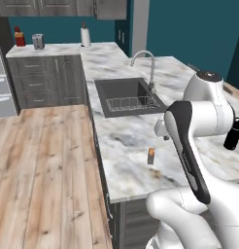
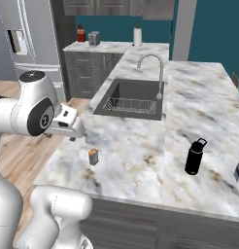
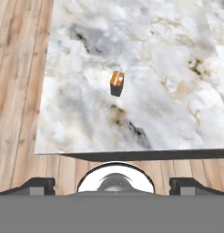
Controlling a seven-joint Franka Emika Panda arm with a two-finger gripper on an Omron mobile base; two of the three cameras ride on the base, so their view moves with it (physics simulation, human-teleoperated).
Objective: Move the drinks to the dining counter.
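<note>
Tool wide open, empty, above orange drink; right base view adds black bottle, carton.

no readable text, labels, brands or numbers on any object or surface

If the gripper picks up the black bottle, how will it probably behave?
The black bottle stands tall and narrow on the counter, so a side push may tip it. It looks rigid. Its round body would probably roll once it falls.
</note>
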